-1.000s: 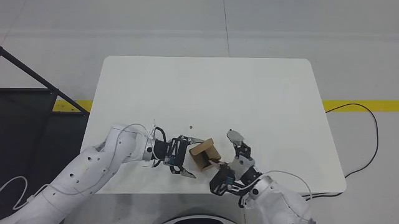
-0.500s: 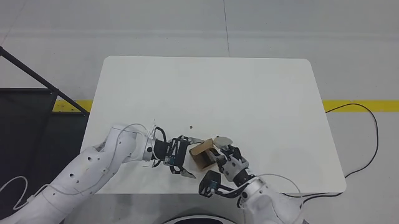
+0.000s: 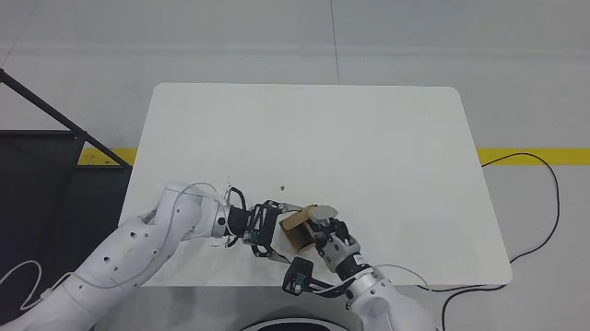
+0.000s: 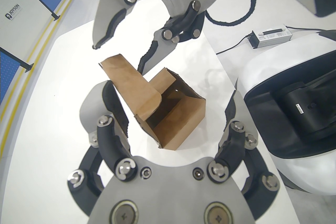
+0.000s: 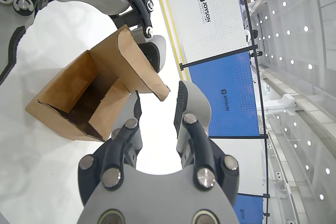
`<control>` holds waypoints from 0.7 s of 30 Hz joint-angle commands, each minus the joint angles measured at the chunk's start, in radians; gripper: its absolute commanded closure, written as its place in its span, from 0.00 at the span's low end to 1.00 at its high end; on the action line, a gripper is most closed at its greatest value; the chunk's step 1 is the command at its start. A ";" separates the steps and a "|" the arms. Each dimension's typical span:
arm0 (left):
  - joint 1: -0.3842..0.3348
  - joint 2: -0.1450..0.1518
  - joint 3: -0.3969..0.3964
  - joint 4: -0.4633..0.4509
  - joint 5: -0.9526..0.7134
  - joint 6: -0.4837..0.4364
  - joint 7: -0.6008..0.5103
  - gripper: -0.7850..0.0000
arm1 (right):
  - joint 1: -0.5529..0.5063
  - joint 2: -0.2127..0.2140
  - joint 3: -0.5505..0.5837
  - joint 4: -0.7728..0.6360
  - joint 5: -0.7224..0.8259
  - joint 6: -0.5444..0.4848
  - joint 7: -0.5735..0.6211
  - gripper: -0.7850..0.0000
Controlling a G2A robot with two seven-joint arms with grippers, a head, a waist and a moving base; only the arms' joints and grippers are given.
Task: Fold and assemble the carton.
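Two hands flank the small brown carton, which sits near the front edge of the white worktop, its mouth unclosed and its flaps unfolded. The left hand is spread wide, one finger on each side of the carton, gripping nothing. That stance looks meant to fence the light box in so it cannot slide when pushed. One of its pads lies against or just beside the tall flap; whether it presses cannot be told. The right hand hangs over the far side with its jaws parted to a middling gap and the tall flap's free end just entering between them. Its tips sit close to the tall flap's free end and apart from the card. Judging by this, it is placed to catch or push that flap down over the mouth, past the shorter flap beside it. The card looks thin and springy, so a flap may well bounce back.
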 commanded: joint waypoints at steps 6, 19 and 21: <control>0.000 -0.001 -0.002 0.005 0.003 0.001 0.010 0.00 | 0.021 -0.012 -0.015 0.004 -0.002 -0.019 0.015 0.70; 0.003 -0.002 -0.008 0.013 0.003 0.006 0.021 0.00 | 0.017 -0.024 -0.023 0.004 -0.035 -0.018 0.015 1.00; 0.003 -0.002 -0.011 0.016 -0.002 0.006 0.022 0.00 | 0.016 -0.025 -0.023 0.004 -0.037 -0.016 0.014 1.00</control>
